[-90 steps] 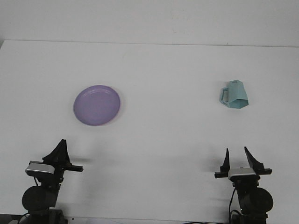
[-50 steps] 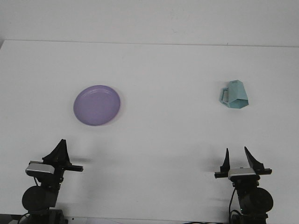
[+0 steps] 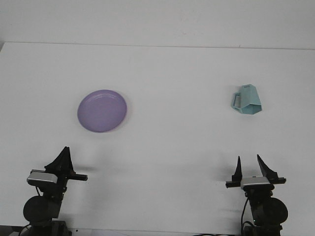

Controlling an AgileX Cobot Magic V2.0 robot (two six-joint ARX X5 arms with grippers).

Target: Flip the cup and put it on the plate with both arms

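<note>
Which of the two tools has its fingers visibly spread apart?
The right tool, below the teal cup: a clear gap shows between its two fingers. The left tool, below the purple plate, is seen side-on, so no gap shows.

Bare table [image 3: 177, 142] surrounds the plate [image 3: 102, 110] and the cup [image 3: 247, 100]; nothing blocks either.

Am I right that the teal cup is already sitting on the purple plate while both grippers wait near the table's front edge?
Not quite: the front view shows the teal cup on the bare table, far right of the purple plate. Both the left gripper and right gripper do wait near the front edge.
</note>
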